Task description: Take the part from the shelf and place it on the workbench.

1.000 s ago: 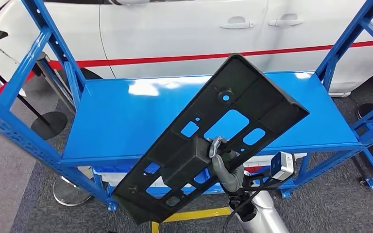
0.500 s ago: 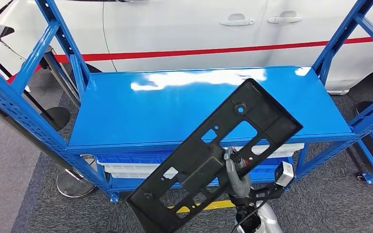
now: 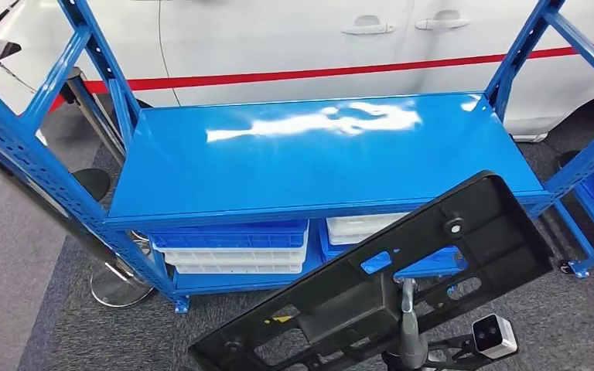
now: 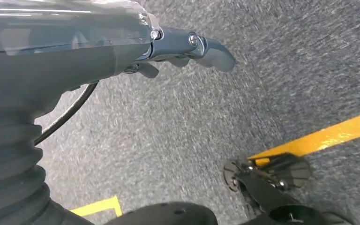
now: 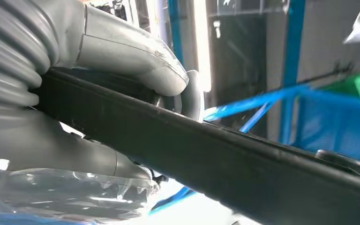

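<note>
The part (image 3: pixel 402 286), a long black plastic panel full of cut-outs, is already off the shelf (image 3: pixel 278 166) and hangs in the air in front of its lower edge, tilted, with one end low toward the floor and the other raised toward the shelf's right post. The right hand (image 3: pixel 410 325) has it: in the right wrist view the grey thumb and the fingers (image 5: pixel 136 56) are closed over the panel's dark edge (image 5: pixel 225 154), one side above and one below, so the hold looks firm. I would say the picking half is finished and the placing half has not begun, since no table can be seen from here and the robot will likely have to turn away to find one. The left hand (image 4: pixel 187 47) hangs over grey carpet with its fingers curled loosely and nothing in them. Round about stand the blue shelf frame, blue and white bins (image 3: pixel 232 247) on the lower level, a white car (image 3: pixel 294 39) with a red stripe behind, and yellow floor tape (image 4: pixel 318 136). The shelf's uprights are near the panel's high end and could catch it on a turn.
</note>
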### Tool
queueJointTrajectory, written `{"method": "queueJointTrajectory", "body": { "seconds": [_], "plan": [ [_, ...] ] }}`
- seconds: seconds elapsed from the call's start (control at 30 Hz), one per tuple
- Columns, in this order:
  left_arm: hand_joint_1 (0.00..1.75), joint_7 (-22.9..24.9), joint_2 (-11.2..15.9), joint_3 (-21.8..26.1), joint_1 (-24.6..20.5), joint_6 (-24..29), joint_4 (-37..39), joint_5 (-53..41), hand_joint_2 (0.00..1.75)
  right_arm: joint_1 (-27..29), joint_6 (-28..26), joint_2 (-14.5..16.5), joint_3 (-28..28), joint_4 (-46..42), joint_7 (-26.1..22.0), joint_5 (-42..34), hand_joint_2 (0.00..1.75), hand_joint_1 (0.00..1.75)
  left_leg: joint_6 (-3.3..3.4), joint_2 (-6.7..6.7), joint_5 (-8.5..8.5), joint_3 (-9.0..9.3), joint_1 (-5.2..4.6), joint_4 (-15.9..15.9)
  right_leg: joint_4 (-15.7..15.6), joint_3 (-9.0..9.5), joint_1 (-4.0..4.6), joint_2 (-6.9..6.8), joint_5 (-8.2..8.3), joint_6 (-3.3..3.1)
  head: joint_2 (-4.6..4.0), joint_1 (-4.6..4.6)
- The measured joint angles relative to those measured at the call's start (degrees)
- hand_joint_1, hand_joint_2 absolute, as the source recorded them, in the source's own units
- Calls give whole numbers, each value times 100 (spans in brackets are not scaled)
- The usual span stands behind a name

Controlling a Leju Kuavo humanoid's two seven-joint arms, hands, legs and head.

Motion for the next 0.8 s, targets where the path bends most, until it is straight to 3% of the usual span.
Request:
{"method": "queueJointTrajectory", "body": {
  "seconds": [0.07, 0.13, 0.2, 0.23, 0.27, 0.3, 0.4, 0.47, 0.57, 0.63, 0.7, 0.73, 0.77, 0.8],
  "plan": [
    [0, 1, -5, -13, -4, -3, 0, -10, 175, 27, 48, 43, -10, -211, -43, 72, 175, 175, 73, 23, 68, -28, 29, -63, 50, -35, -9, 12, -45, 69, 0, -7],
    [0, 2, -2, -28, -9, -19, 0, -33, 175, 71, 138, 71, -34, -440, -78, 249, 175, 175, 143, 47, 176, -96, 60, -107, 428, -187, -32, 22, -414, 129, 0, 9],
    [0, 10, 12, -50, -10, -55, 0, -62, 175, 134, 257, 133, -70, -726, -91, 483, 175, 175, 162, 52, 267, -215, 59, -103, 1144, -431, -72, 22, -902, 189, 1, 25],
    [0, 17, 18, -63, -8, -73, 0, -75, 175, 167, 306, 171, -88, -862, -93, 577, 175, 175, 153, 54, 306, -276, 60, -94, 1424, -498, -95, 20, -1021, 214, 1, 26],
    [0, 25, 21, -78, -7, -89, 0, -85, 175, 198, 344, 207, -105, -987, -93, 647, 175, 175, 140, 56, 341, -335, 61, -84, 1535, -478, -115, 18, -1029, 233, 1, 26],
    [0, 32, 23, -91, -5, -98, 0, -92, 175, 220, 369, 238, -120, -1095, -93, 691, 175, 175, 124, 57, 370, -383, 63, -72, 1404, -336, -132, 15, -928, 243, 0, 27],
    [0, 57, 24, -124, -4, -116, 0, -98, 175, 255, 423, 322, -149, -1354, -93, 780, 175, 175, 53, 57, 445, -460, 67, -55, 239, 450, -144, 13, -567, 217, 0, 23],
    [0, 82, 25, -137, -5, -134, 0, -99, 175, 274, 481, 391, -162, -1526, -93, 848, 175, 175, -25, 55, 503, -470, 67, -67, -148, 660, -107, 17, -505, 166, 0, 25],
    [0, 102, 29, -140, 6, -144, 0, -89, 175, 287, 554, 483, -172, -1683, -93, 859, 175, 175, -141, 51, 534, -511, 75, -65, -213, 599, -103, 11, -407, 45, 1, 30],
    [0, 103, 36, -140, 23, -143, 0, -79, 175, 281, 582, 538, -174, -1713, -93, 808, 175, 175, -175, 45, 229, -649, 79, 250, -261, 531, -122, -7, -303, -57, 0, 14],
    [0, 102, 42, -139, 47, -142, 0, -73, 175, 275, 623, 570, -176, -1714, -93, 743, 175, 175, -190, 40, -282, -895, 83, 982, -248, 421, -98, -18, -225, -112, 1, -10],
    [0, 101, 43, -139, 60, -142, 0, -73, 175, 274, 652, 579, -181, -1714, -93, 718, 175, 175, -200, 39, -447, -985, 83, 1325, -230, 360, -84, -21, -193, -117, 0, -15],
    [0, 101, 44, -138, 69, -143, 0, -75, 175, 271, 687, 588, -188, -1714, -93, 702, 175, 175, -207, 38, -503, -999, 83, 1519, -204, 299, -73, -23, -165, -118, 0, -16],
    [0, 101, 47, -139, 75, -148, 0, -81, 175, 265, 727, 603, -197, -1715, -93, 697, 175, 175, -207, 38, -443, -899, 83, 1481, -172, 240, -66, -24, -143, -112, 0, -16]
  ]
}}
